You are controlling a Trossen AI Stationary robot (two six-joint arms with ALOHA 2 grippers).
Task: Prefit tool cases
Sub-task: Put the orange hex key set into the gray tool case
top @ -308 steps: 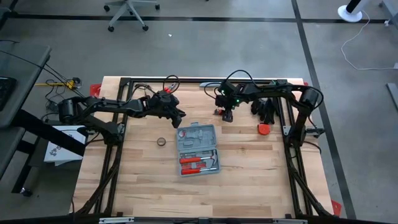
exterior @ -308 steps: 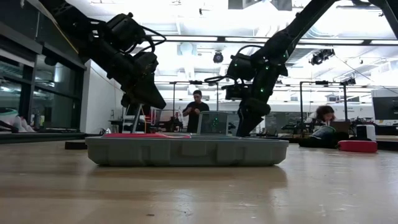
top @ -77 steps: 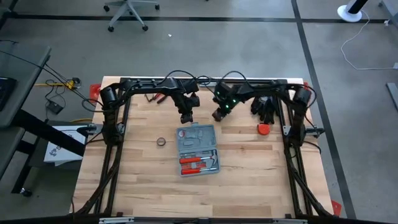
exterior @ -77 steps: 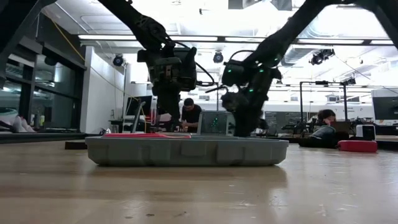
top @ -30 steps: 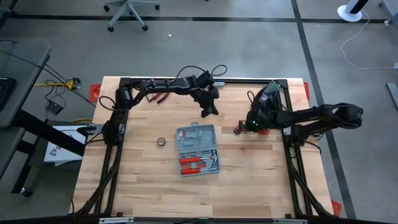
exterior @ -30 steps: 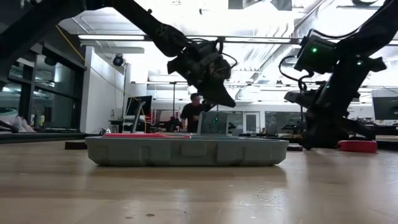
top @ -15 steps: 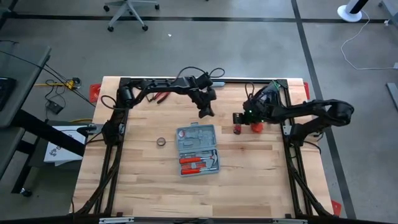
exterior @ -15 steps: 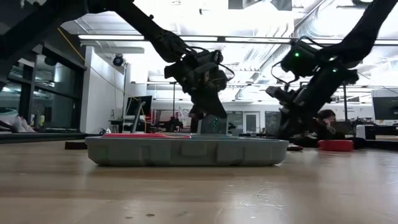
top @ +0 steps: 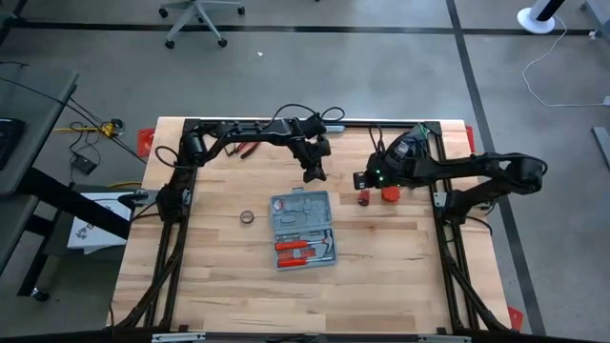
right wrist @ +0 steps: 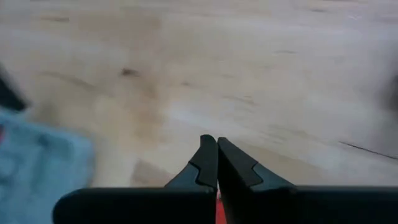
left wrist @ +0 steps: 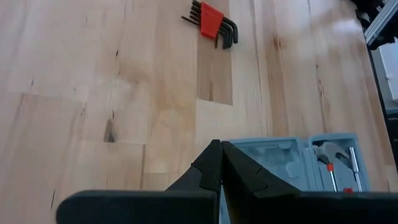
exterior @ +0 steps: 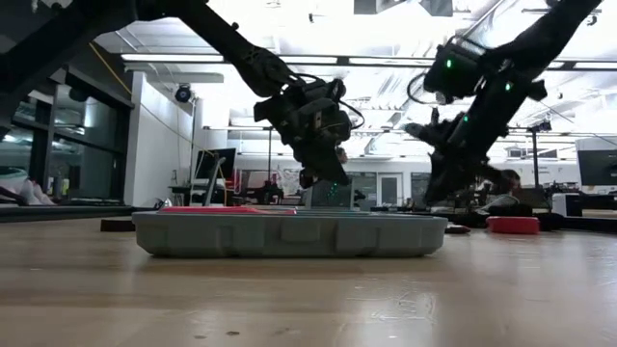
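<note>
At table centre in the high view, the tool case (top: 303, 230) lies open, lid flat, red-handled tools (top: 297, 250) seated in its near half (upper slots look unfilled). Left gripper (top: 313, 174) hangs just behind the case's far edge, right gripper (top: 365, 181) off to its right, near a red object (top: 389, 193); a small ring (top: 248, 217) sits left of the case.

Low view: both grippers are above the table, neither touching the case (exterior: 289, 233).

Left wrist view: fingers pressed together, empty, aimed at the case's edge (left wrist: 292, 155); red hex-key set (left wrist: 212, 22) well beyond, probably a next pick.

Right wrist view: fingers together, nothing held, blurred case corner (right wrist: 37, 162) at one side.
</note>
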